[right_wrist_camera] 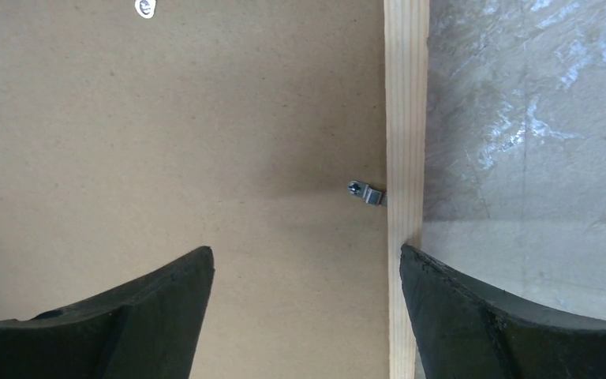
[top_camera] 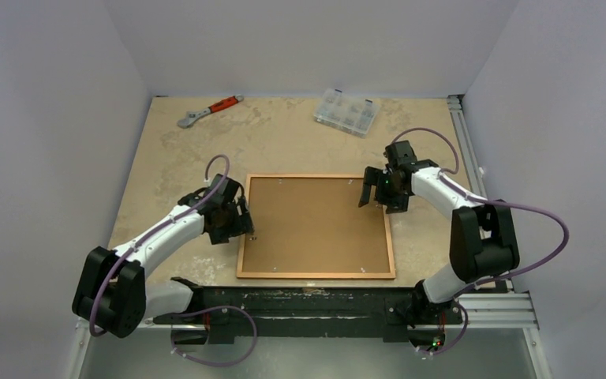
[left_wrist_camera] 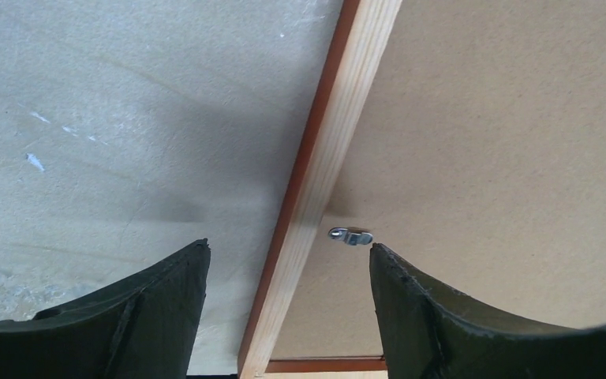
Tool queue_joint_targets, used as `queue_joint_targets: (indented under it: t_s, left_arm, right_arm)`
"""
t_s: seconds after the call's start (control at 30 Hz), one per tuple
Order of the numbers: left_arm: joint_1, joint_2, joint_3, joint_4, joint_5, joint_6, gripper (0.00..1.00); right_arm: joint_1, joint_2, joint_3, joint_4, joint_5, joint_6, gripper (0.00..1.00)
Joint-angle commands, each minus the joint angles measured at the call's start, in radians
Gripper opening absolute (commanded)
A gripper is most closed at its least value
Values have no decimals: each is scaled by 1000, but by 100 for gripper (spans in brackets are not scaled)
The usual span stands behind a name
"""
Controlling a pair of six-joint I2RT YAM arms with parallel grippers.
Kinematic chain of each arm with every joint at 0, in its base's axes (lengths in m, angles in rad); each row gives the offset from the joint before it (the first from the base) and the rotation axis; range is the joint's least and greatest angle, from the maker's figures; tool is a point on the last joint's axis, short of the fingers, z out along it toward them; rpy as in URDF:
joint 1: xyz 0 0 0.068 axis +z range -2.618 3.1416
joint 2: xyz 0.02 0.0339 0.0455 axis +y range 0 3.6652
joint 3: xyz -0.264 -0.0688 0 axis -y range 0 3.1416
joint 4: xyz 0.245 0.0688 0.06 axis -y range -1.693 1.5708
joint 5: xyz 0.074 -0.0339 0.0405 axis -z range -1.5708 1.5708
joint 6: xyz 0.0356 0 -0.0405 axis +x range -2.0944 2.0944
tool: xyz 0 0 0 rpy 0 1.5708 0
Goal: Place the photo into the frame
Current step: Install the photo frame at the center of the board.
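Observation:
The frame [top_camera: 316, 275] lies face down in the middle of the table, its pale wood back up, with the brown backing board [top_camera: 316, 225] set inside it. The photo is hidden. My left gripper [top_camera: 246, 227] is open and empty over the frame's left rail [left_wrist_camera: 323, 158], straddling it, with a small metal clip [left_wrist_camera: 351, 235] just ahead of one fingertip. My right gripper [top_camera: 372, 194] is open and empty over the frame's right rail [right_wrist_camera: 406, 118], near another metal clip [right_wrist_camera: 365, 193] on the backing board [right_wrist_camera: 166, 134].
An orange-handled wrench [top_camera: 209, 110] lies at the back left. A clear plastic parts box [top_camera: 347, 112] sits at the back centre-right. A metal rail [top_camera: 465, 142] runs along the table's right edge. White walls enclose three sides.

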Motion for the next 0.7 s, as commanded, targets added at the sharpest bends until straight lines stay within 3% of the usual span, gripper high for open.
queue_joint_targets:
  t_s: [0.0, 0.2, 0.43, 0.67]
  left_arm:
    - [-24, -20, 27, -51, -40, 46, 71]
    - [-83, 39, 27, -12, -52, 26, 70]
    - [-161, 136, 118, -109, -159, 31, 64]
    - [-174, 195, 124, -85, -176, 32, 63]
  right_arm:
    - [-8, -11, -62, 39, -98, 22, 87]
    - [-12, 0, -85, 51, -110, 22, 87]
    - [-27, -3, -72, 40, -107, 16, 87]
    - [-47, -3, -68, 35, -117, 6, 87]
